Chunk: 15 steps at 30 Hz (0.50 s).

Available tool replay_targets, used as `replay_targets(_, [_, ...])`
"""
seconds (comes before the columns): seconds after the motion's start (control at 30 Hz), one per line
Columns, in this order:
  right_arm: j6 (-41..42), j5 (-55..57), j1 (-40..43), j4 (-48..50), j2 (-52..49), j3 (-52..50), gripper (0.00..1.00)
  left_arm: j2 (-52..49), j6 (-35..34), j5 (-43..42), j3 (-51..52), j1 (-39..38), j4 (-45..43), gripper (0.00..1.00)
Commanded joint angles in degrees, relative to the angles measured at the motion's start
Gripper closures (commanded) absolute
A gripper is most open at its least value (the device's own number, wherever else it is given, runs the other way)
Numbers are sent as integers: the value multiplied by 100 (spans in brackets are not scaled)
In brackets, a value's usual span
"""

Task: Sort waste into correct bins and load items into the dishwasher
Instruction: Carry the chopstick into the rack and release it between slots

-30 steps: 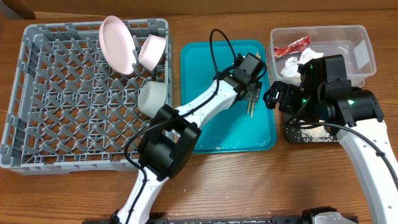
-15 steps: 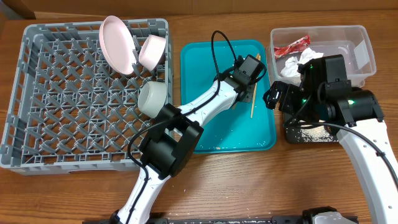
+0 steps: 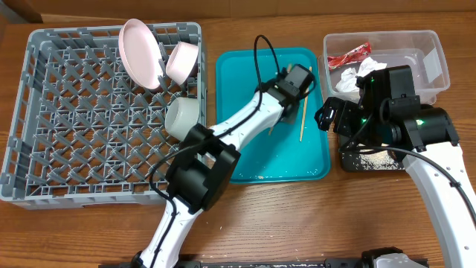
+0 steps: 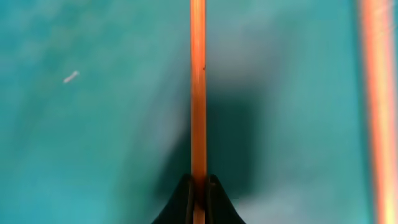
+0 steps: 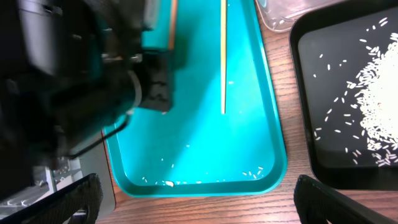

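Chopsticks, pair, thin wood, split up.
- One chopstick: pinched between the tips of the left claw, running straight away from the claw over teal surface, with a dark shadow beside it.
- Other chopstick: lying loose on the teal tray near its right rim, pointing towards the far edge of the bench. It shows as a blurred strip at the right of the left wrist view.

Teal tray: mid-bench, with a few white grains scattered along its near rim.

Right claw: fingers spread wide with nothing between them, hanging above the near right corner of the teal tray and the black tray.

Black tray: just right of the teal tray, carrying a heap of rice and stray grains.

Clear tub: far right corner, containing the red wrapper and white tissue.

Dish rack: grey, at the left end of the bench. A pink plate and a bowl stand at its far right corner, with a cup on its side just nearer.
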State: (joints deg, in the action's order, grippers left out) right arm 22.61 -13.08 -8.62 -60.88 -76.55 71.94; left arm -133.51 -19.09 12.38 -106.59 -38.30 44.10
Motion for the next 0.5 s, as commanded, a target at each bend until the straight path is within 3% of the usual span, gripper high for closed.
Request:
replay_targets(0.0, [-15,42,39,31,26,109,0,785,87,149,-498,385,474,96])
replay_targets(0.3, [-15,39,39,31,26,109,0,2750,90,153,-682,1360,2253,96])
replay_targets(0.47, [-15,42,39,31,26,109,0,3359,87,160,-678,1908,3342,96])
